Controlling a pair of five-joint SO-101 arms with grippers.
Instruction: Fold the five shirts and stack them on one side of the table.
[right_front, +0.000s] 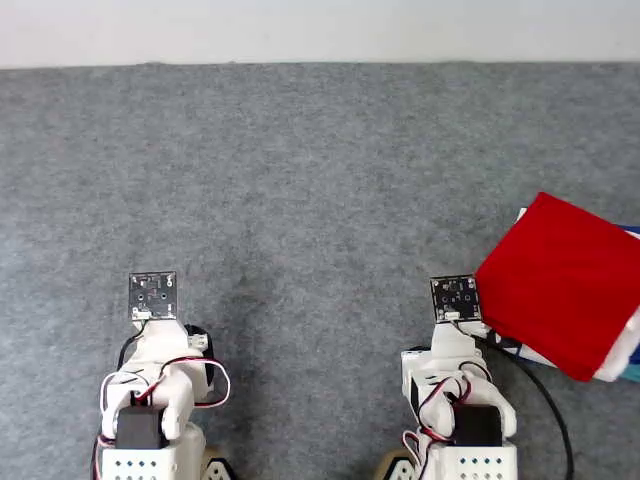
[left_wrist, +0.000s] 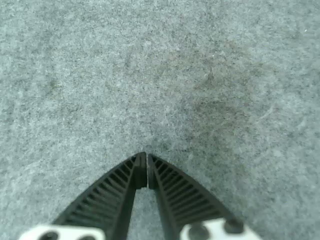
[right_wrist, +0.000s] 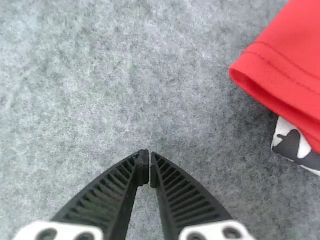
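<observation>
Two arms sit side by side at the near edge of the grey table (right_front: 320, 180), the left arm (right_front: 160, 370) and the right arm (right_front: 455, 370), both drawn back close to their bases. The left gripper (left_wrist: 146, 172) has its two fingers pressed together at the tips, with nothing between them and only bare felt beneath. The right gripper (right_wrist: 149, 170) is closed the same way, tip to tip and holding nothing.

One red shirt (right_front: 560, 285) lies folded into a rough square at the table's right edge, turned at an angle, and its near corner comes just beside the right arm's wrist. It is the top of a stack (right_front: 622, 358). Under it I can make out a white layer along the lower right side, a thin blue edge (right_front: 630, 232) along the far side, and, from the right wrist, one black-and-white patterned piece (right_wrist: 292, 142) poking out below the red hem. How many shirts lie in the pile I cannot count.

One black cable (right_front: 545, 395) curves from the right arm toward the near edge, passing beside the stack.
</observation>
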